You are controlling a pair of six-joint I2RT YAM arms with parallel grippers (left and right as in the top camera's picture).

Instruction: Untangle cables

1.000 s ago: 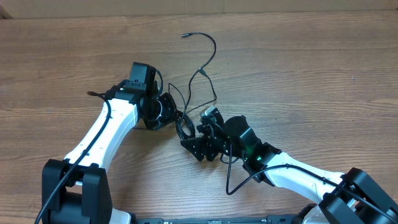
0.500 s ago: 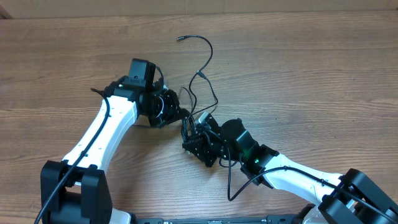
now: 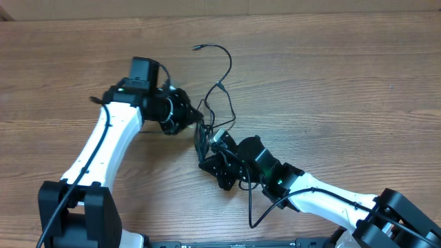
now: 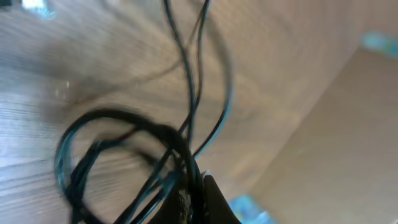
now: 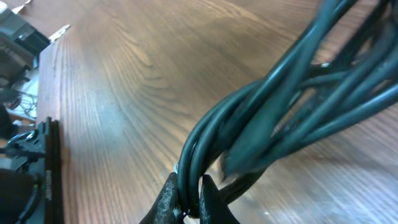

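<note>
Black cables [image 3: 219, 89] lie mid-table, knotted between the two arms. The right pincer [image 3: 205, 146] is nearest, at about 5 o'clock of the knot, with its jaws drawn together and clamped on a thick bunch of strands. The right wrist view shows that bunch pinched between both fingertips [image 5: 166, 200], held above the wood-grain table [image 3: 344, 83]. The left pincer [image 3: 198, 124], at about 10 o'clock of the knot, is closed on a few strands. The left wrist view is blurred: strands run down into the dark finger and a loop hangs to one side. Farther out, toward 12 o'clock, one strand arcs away and ends in a small plug [image 3: 196, 48], free of both pincers.
</note>
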